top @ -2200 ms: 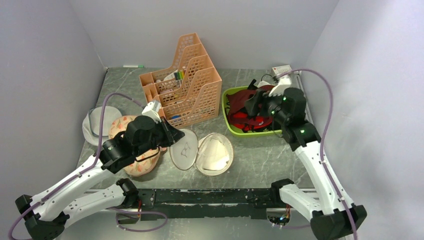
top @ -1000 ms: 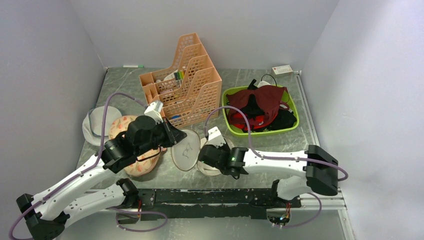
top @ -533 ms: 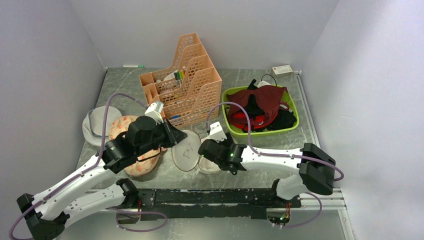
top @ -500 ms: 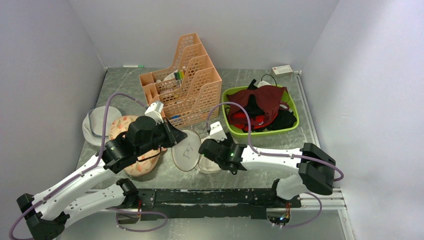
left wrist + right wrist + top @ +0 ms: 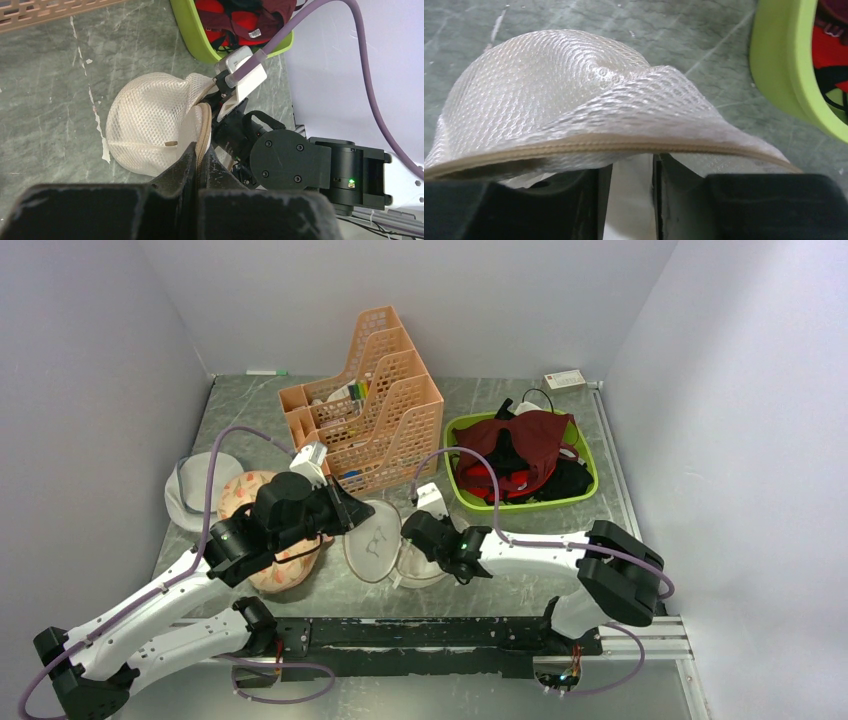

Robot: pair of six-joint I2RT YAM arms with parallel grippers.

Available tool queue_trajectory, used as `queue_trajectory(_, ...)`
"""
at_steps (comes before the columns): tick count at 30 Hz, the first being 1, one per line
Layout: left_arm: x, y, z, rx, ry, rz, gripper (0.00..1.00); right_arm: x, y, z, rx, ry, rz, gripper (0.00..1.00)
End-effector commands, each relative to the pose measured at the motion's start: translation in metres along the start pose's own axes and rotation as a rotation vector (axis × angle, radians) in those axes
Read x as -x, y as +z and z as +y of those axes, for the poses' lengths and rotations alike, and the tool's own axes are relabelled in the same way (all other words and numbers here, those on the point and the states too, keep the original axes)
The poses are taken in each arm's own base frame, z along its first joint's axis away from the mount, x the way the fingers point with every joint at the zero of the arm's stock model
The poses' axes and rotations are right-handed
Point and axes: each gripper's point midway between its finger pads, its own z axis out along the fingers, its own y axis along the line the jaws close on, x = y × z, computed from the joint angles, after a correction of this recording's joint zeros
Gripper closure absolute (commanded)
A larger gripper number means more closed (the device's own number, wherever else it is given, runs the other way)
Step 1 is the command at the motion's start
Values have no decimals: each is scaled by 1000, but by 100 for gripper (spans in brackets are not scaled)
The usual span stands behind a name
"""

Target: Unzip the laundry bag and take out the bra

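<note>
The laundry bag (image 5: 372, 538) lies unzipped at the table's centre, its beige face with the black bra icon beside its white mesh half. My left gripper (image 5: 345, 512) is shut on the beige zipper rim, which runs between its fingertips in the left wrist view (image 5: 198, 146); the mesh (image 5: 150, 125) bulges beyond them. My right gripper (image 5: 408, 540) is at the mesh half (image 5: 564, 90), under its zipper rim, its jaws nearly together with white lining between them (image 5: 631, 162). The dark maroon bra (image 5: 530, 445) lies in the green tray (image 5: 462, 498), on top of red and black garments.
A peach mesh file organiser (image 5: 370, 405) stands behind the bag. A peach floral pouch (image 5: 285, 570) and a greyish-white flat bag (image 5: 190, 490) lie at the left under my left arm. The tray's green wall (image 5: 784, 65) is close to my right gripper.
My right arm swung from the green tray down to the open bag and edged left onto its mesh half. The bra stays in the tray. My left gripper has not moved.
</note>
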Motion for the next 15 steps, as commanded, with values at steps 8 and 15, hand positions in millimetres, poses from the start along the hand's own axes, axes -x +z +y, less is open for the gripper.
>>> queue_trajectory(8, 1, 0, -3, -20, -5, -2, 93, 33, -40, 52, 299, 142, -44, 74)
queue_trajectory(15, -3, 2, 0, -17, -12, 7, 93, 52, -64, 55, 395, 224, -126, 64)
